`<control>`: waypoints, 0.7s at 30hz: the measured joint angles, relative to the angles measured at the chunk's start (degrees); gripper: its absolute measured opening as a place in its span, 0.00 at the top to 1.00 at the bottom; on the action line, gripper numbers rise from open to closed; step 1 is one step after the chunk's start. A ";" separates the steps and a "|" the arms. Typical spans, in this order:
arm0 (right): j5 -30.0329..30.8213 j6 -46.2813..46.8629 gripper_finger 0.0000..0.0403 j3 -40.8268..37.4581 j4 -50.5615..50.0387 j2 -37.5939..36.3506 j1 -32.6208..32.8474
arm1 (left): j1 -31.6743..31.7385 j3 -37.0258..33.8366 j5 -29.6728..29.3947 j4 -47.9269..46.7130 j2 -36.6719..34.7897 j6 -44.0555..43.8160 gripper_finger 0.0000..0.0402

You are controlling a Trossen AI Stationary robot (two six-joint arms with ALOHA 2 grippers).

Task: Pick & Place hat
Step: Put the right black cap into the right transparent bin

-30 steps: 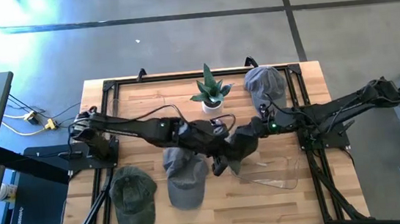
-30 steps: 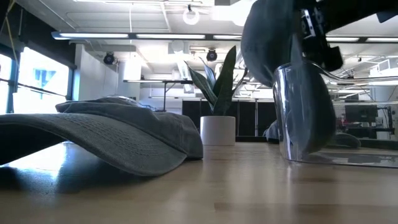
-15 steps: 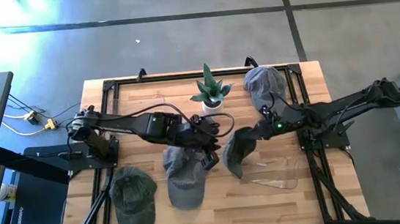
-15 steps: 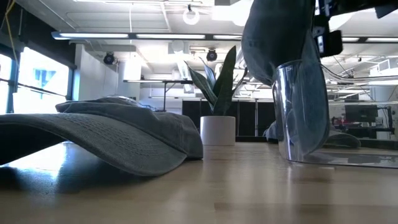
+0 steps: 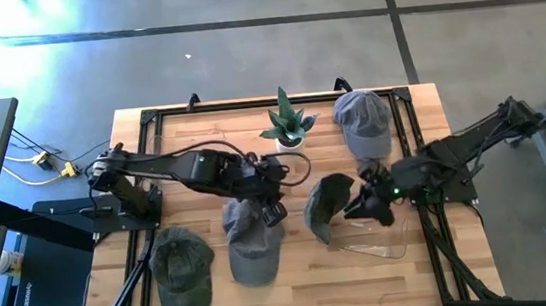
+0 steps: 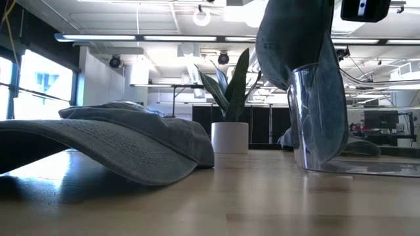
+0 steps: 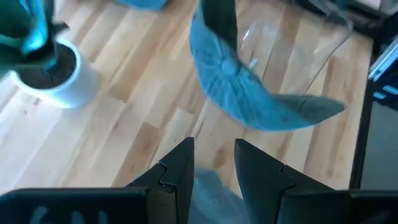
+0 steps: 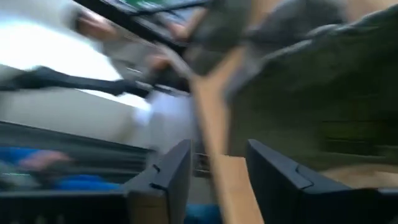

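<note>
A grey cap point(image 5: 324, 206) hangs draped over the top edge of a clear curved stand point(image 5: 376, 235); in the low view the cap point(image 6: 292, 46) droops down over the stand point(image 6: 321, 121). My right gripper point(image 5: 362, 206) is open, just right of this cap and apart from it; its wrist view shows the cap point(image 8: 311, 93) ahead of the gripper point(image 8: 217, 180). My left gripper point(image 5: 274, 209) is open, left of the stand, above a second grey cap point(image 5: 251, 237) lying on the table. In the left wrist view the gripper point(image 7: 214, 165) faces the hung cap point(image 7: 249, 93).
A green-grey cap point(image 5: 182, 267) lies at the near left and another grey cap point(image 5: 362, 119) at the far right. A potted plant point(image 5: 289, 126) in a white pot stands at the far middle. Black frame rails point(image 5: 154, 164) border the wooden table.
Both grippers were together at the cap on the stand. The left gripper has drawn back toward the table's left. The right gripper has come off the cap and backed toward the right and near side. The cap stays hanging on the stand.
</note>
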 joint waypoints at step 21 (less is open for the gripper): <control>7.37 -21.35 0.96 23.28 -14.37 31.53 -10.56 | 1.94 -0.17 -4.52 -15.65 -4.20 -7.34 0.73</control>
